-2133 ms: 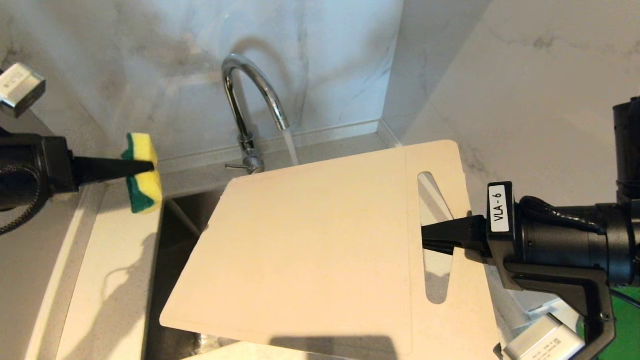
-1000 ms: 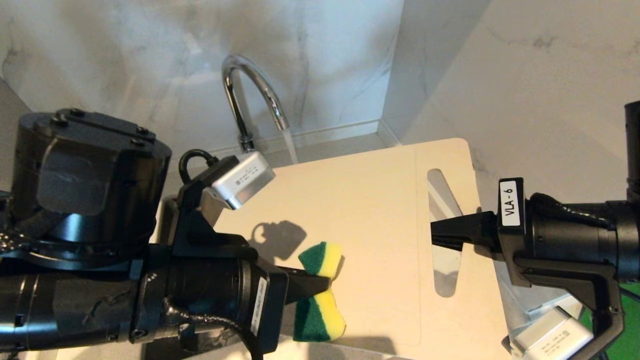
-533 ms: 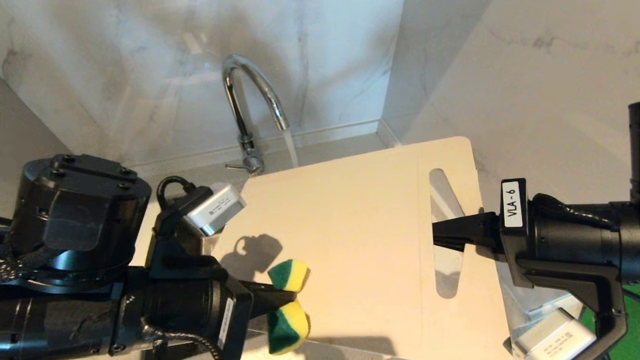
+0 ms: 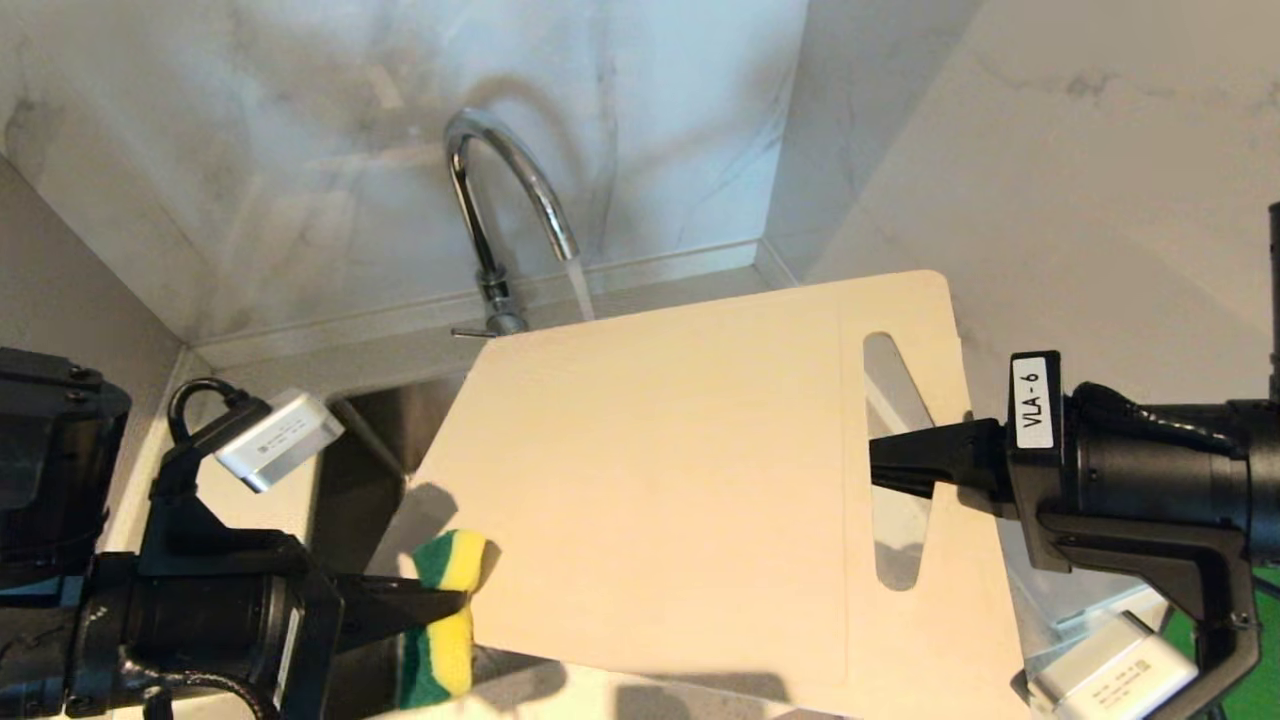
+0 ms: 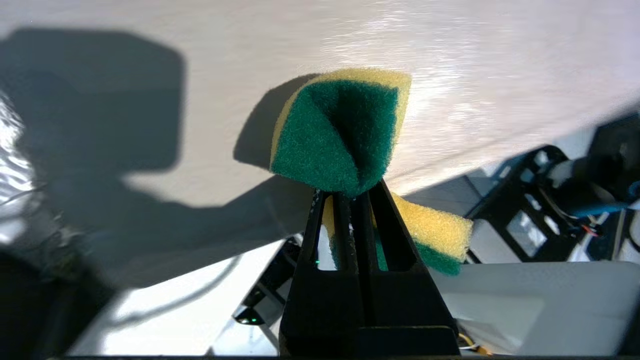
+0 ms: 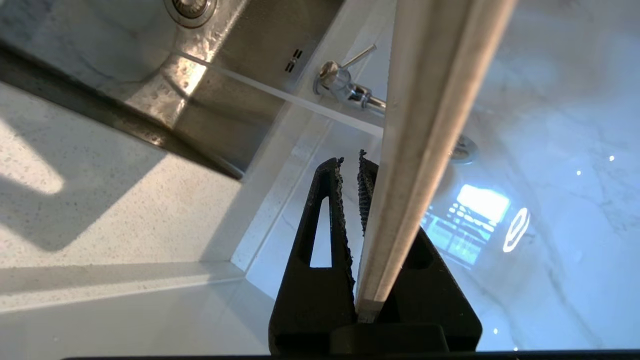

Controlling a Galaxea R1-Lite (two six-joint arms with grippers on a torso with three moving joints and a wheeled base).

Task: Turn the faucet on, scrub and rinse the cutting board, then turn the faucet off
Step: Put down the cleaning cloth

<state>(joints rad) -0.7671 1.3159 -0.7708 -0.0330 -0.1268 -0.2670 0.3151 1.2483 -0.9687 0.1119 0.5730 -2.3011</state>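
cutting board (image 4: 660, 490): tilted over the sink (image 4: 370, 450), its slotted end clamped in the right tool (image 4: 880, 465); its far top edge sits just below the faucet (image 4: 505, 190) spout.
left tool (image 4: 455, 603): clenched on the sponge (image 4: 450, 620), which bulges out on both sides of the tips.
what changed: a second ago the sponge was pressed on the near left part of the board face; now it has slid back to the board's near left corner, half off the edge. The board itself has barely shifted.
water: running from the spout behind the board's top edge, as before.
meaning: one scrub stroke looks finished; the next pass needs the sponge carried forward from the left tool onto the face again.
left to do: more scrubbing, rinsing, shutting off the water.
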